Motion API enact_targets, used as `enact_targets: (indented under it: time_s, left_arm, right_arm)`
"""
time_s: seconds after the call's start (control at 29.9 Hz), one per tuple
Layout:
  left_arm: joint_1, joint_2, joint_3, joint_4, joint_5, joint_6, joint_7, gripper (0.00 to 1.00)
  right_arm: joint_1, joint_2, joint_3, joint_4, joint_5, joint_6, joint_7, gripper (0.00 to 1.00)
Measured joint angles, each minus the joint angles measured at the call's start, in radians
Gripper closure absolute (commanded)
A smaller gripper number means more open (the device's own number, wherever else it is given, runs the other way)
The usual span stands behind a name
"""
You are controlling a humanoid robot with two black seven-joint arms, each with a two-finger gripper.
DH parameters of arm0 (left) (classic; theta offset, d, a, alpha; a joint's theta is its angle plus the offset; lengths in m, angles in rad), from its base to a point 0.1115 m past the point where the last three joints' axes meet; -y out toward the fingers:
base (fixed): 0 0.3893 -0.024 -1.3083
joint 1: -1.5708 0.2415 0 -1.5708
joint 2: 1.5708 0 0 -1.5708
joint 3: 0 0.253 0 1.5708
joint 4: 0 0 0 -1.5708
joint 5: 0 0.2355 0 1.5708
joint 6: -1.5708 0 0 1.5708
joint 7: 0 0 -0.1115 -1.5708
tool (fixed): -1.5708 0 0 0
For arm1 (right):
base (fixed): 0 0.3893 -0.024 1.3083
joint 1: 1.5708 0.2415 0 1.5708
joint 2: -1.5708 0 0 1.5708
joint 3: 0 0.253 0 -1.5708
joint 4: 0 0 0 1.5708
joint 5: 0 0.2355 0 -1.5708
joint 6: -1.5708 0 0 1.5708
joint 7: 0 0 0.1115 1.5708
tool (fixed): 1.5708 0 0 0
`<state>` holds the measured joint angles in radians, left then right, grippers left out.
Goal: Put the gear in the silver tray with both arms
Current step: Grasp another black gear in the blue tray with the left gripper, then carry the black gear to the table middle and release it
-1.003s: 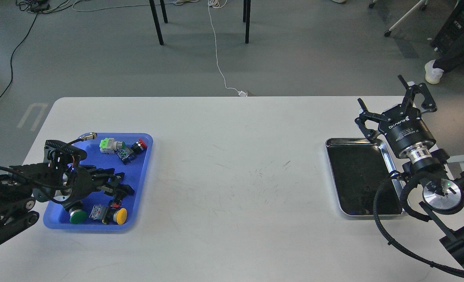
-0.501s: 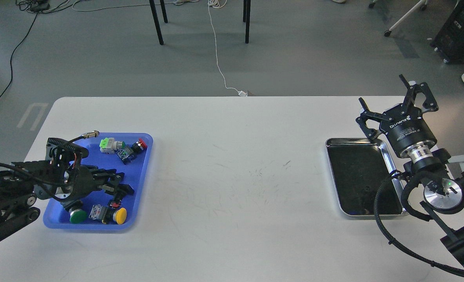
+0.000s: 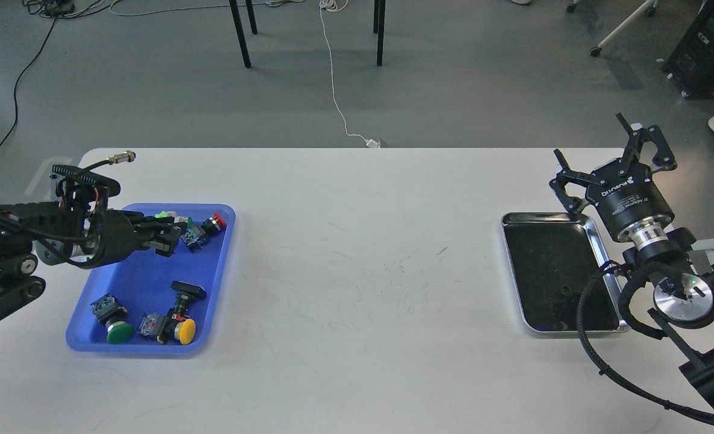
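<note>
The white surface [image 3: 357,271] carries two trays well apart: a blue tray [image 3: 146,289] of parts on the left and the silver tray [image 3: 559,271] on the right, its long axis running from the far edge toward the robot and its dark bottom bare. The left arm [image 3: 25,247] reaches in from the left over the far half of the blue tray, and its fingers [image 3: 165,236] point right, toward a cluster of small parts, a green-and-grey piece [image 3: 170,216] and a red-capped button [image 3: 215,222], lying just beyond the tips. They look nearly closed, but they are dark and seen end-on, so I cannot tell whether they hold anything. The right arm's fingers [image 3: 613,154] point level toward the far side, spread wide and empty, beyond the silver tray's far edge. The left arm is clearly nearer the parts; any piece must travel right across the surface to reach the silver tray. A green button [image 3: 113,322], a yellow button [image 3: 179,328] and a black switch [image 3: 185,292] lie in the near half.
</note>
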<state>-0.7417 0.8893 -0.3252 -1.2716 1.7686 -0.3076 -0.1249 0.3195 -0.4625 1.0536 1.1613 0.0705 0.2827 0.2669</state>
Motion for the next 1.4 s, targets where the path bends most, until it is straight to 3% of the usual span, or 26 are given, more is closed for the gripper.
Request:
enact_targets:
  time_s: [0.23, 0.4, 0.67, 0.9, 1.1, 1.4]
  left_arm:
    - [-0.084, -0.074, 0.001, -0.106, -0.003, -0.047, 0.018, 0.86]
    - [-0.144, -0.245, 0.011, -0.129, 0.004, -0.107, 0.097, 0.86]
    - [-0.154, -0.579, 0.02, 0.068, 0.02, -0.118, 0.132, 0.86]
    - [-0.148, -0.764, 0.102, 0.177, 0.073, -0.1, 0.133, 0.86]
    - [-0.148, -0.872, 0.152, 0.26, 0.077, -0.088, 0.133, 0.85]
    - [-0.148, -0.889, 0.172, 0.335, 0.077, -0.082, 0.134, 0.83]
  right_arm:
    - [0.0, -0.048, -0.005, 0.042, 0.0, 0.0, -0.001, 0.01]
    - [-0.029, -0.123, -0.011, 0.102, -0.003, 0.005, -0.001, 0.01]
    - [-0.037, -0.278, -0.03, 0.201, -0.015, -0.044, -0.013, 0.01]
    - [0.015, -0.296, -0.045, 0.216, -0.019, -0.075, -0.037, 0.01]
    - [0.101, -0.293, -0.131, 0.202, -0.041, -0.076, -0.038, 0.01]
    - [0.277, -0.29, -0.245, 0.112, -0.047, -0.076, -0.045, 0.02]
